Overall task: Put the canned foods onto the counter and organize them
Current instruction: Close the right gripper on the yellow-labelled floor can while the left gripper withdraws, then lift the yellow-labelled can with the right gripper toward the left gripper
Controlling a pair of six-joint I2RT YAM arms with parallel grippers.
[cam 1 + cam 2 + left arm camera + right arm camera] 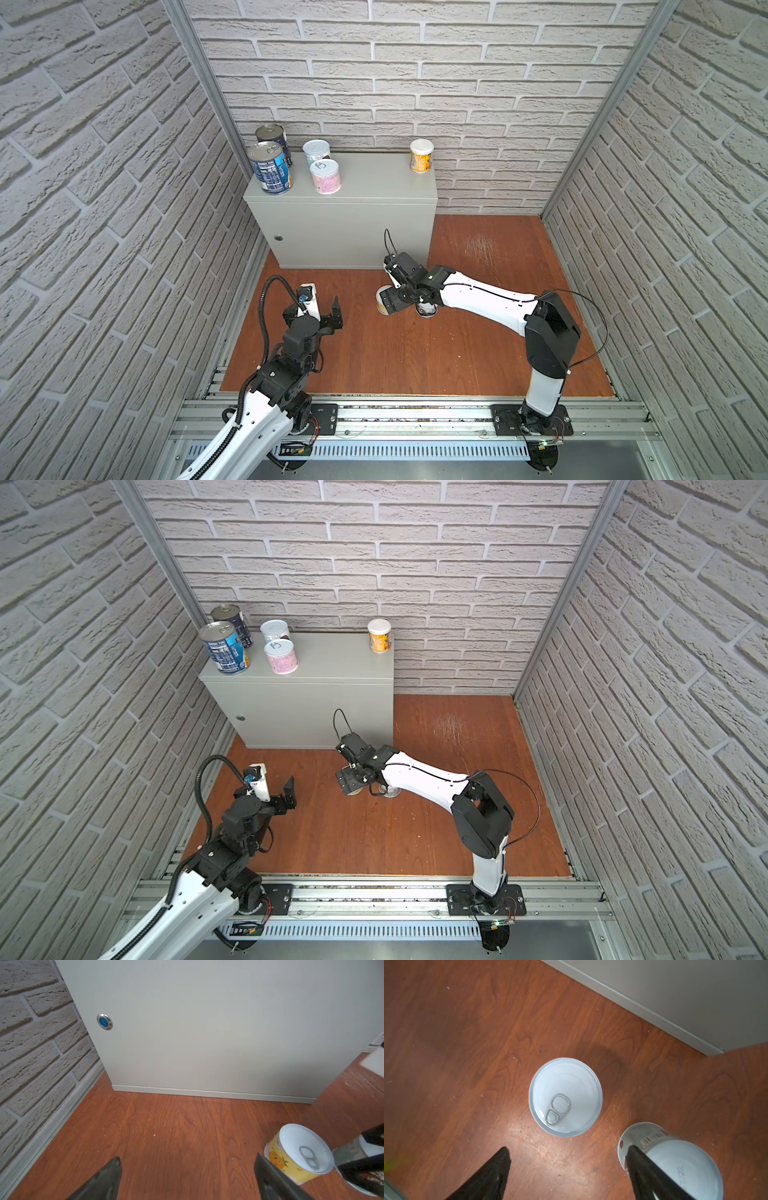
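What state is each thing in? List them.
Front blue can: upright, on counter.
Rear blue can: same.
Pink can: same.
White can: same.
Corner yellow can: same.
Floor yellow can: upright, ungripped.
Grey can: on floor, ungripped.
Left tool: open, empty.
Right tool: open, empty.

Little is legible to me. The grey can, at three o'clock of the yellow can in a top view, bears a barcode and a blurred stamped code. The blue can at the cabinet top's eight o'clock corner shows a nutrition table, unreadably small.
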